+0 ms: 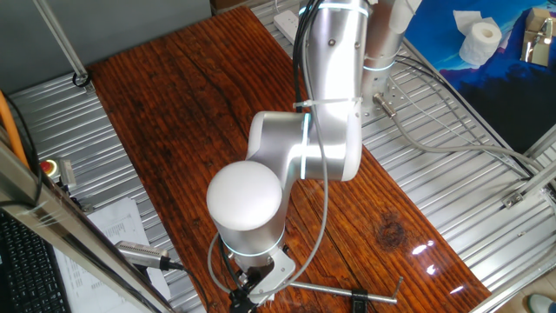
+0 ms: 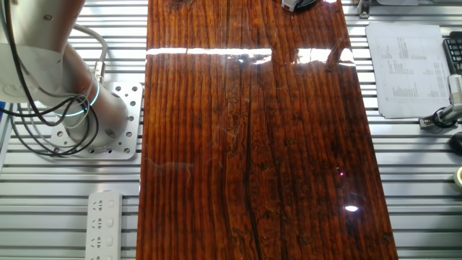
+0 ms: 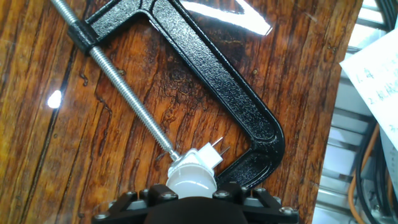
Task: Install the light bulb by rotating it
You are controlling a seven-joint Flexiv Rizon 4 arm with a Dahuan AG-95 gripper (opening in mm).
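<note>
Right up against the hand view's bottom edge sits the end effector (image 3: pixel 191 200), just a dark bar with screw heads showing; the fingertips themselves are cut off, so I can't tell if they're clamped on anything or apart. Poking out just past it is the light bulb (image 3: pixel 191 179), a white frosted dome seated in a small white plug-style socket (image 3: pixel 202 158) with two metal prongs sticking out to the upper right. That socket sits between the screw tip and the jaw of a black C-clamp (image 3: pixel 227 93) lying flat on the wooden tabletop (image 3: pixel 56 162), with the threaded rod (image 3: pixel 118 81) running off to the far left.

From one fixed view the arm (image 1: pixel 326 96) bends down over the near end of the tabletop, big white joint cap (image 1: pixel 245 198) hiding the bulb. A toilet paper roll (image 1: pixel 480 39) sits far right. The other fixed view shows a power strip (image 2: pixel 105 224) at lower left and a printed sheet (image 2: pixel 404 68) on the right.
</note>
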